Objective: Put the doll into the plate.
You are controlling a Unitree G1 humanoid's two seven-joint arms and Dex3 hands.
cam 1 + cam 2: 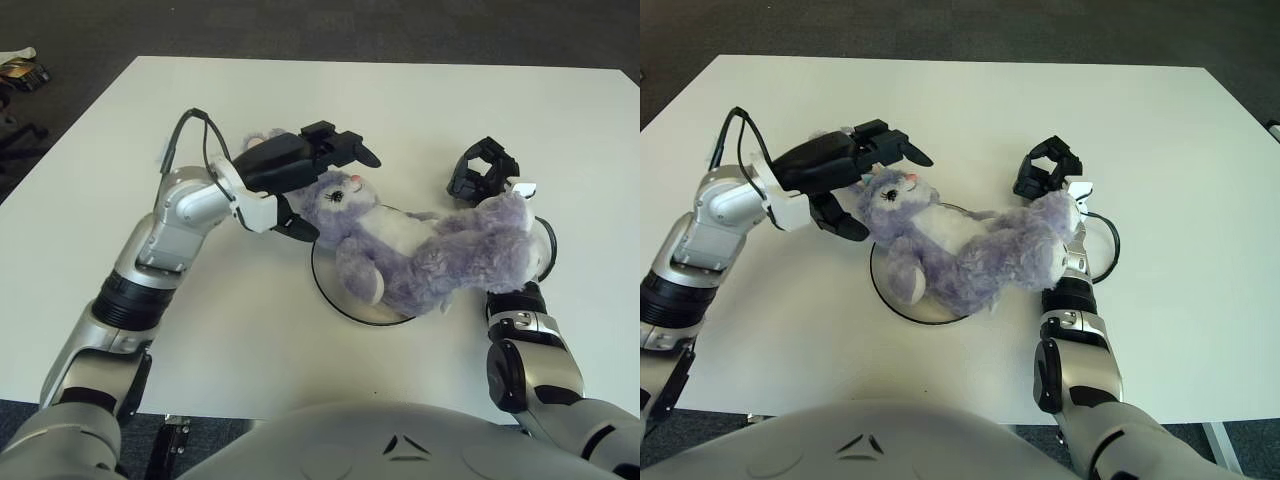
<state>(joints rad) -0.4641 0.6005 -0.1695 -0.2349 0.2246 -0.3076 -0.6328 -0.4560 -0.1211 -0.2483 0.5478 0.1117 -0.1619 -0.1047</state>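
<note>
A purple plush bunny doll [420,255] lies on its back across a round plate with a dark rim [330,293]. Its head points left and its legs stretch right, off the plate. My left hand [325,190] is at the doll's head, open, with the fingers [345,150] stretched above the face and the thumb [297,228] below it. The ears are mostly hidden behind that hand. My right hand [483,170] shows just beyond the doll's feet, fingers loosely curved and holding nothing. One plush leg drapes over the right forearm.
The plate stands on a white table [400,100] with bare surface on all sides. A thin dark curved line [549,250] shows by my right wrist. Dark floor lies beyond the table's far edge.
</note>
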